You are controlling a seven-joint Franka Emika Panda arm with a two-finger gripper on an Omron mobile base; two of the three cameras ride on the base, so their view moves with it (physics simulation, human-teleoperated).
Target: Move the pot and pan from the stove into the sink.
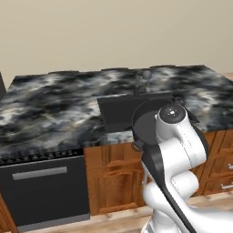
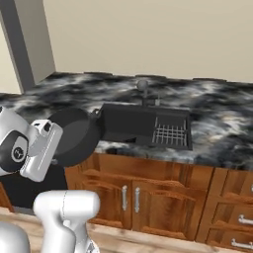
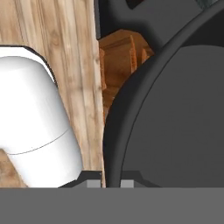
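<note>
While gripper (image 3: 105,183) clamps pot (image 2: 74,136), sink (image 2: 129,123) — its rack (image 2: 169,134) appears right-side.

The arm (image 1: 175,150) is built of glossy white, rounded segments with dark bands at the joints. A round dark-grey cap with a pale ring tops one joint. The boxy white wrist housing (image 2: 42,148) carries a small black circular emblem.

No legible text, label or number anywhere.
</note>
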